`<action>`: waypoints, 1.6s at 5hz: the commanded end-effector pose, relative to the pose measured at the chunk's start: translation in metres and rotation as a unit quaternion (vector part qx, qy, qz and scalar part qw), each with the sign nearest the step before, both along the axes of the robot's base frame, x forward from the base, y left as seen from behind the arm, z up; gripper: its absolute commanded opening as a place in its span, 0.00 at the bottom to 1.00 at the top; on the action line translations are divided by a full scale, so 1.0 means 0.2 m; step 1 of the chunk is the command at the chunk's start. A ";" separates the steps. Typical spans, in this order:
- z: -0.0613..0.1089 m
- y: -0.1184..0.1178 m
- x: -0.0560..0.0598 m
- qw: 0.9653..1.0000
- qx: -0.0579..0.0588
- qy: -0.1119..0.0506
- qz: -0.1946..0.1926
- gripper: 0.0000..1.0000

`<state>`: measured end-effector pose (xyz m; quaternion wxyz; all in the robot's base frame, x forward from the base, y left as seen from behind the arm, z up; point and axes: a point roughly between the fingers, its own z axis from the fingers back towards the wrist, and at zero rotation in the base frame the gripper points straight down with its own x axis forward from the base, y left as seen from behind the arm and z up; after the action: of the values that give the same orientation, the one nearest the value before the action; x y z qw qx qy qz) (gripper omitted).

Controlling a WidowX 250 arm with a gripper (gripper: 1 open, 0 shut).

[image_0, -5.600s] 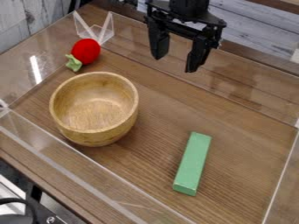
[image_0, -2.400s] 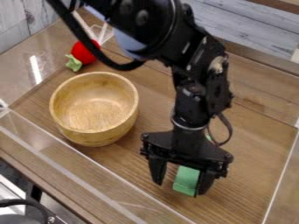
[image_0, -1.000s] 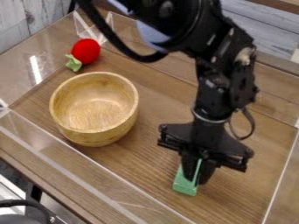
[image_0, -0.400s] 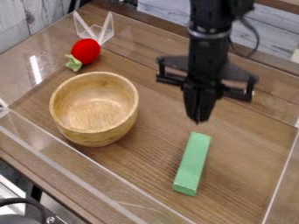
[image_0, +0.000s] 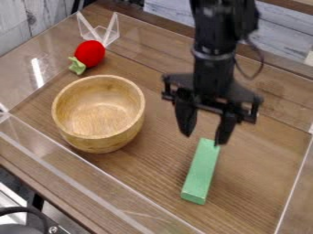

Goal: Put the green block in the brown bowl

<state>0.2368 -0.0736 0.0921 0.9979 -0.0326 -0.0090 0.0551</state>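
Overhead, arm vertical (jaws spread), green block below

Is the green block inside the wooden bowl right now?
No, the green block lies flat on the table, right of the empty brown bowl.

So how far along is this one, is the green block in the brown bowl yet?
Not yet. Nothing looks done: the green block lies flat on the table, apart from the brown bowl, which is empty. In hand: nothing is held; the gripper hangs open just above the block's far end. Left: grasp the block, carry it over to the bowl and release it inside.
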 end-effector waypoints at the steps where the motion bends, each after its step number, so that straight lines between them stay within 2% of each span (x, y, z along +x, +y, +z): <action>1: -0.03 -0.03 0.02 1.000 -0.003 -0.012 -0.021 0.00; 2: -0.10 -0.03 0.03 0.999 -0.003 -0.012 -0.034 0.00; 3: -0.14 -0.02 0.05 0.999 -0.002 -0.014 -0.046 0.00; 5: -0.13 -0.02 0.11 0.999 -0.002 -0.010 -0.038 0.00; 7: -0.10 -0.07 0.06 0.999 -0.002 -0.009 -0.044 0.00; 8: -0.05 -0.03 0.02 0.998 -0.003 -0.010 -0.067 0.00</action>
<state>0.2376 -0.0806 0.0725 0.9994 -0.0317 0.0044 -0.0091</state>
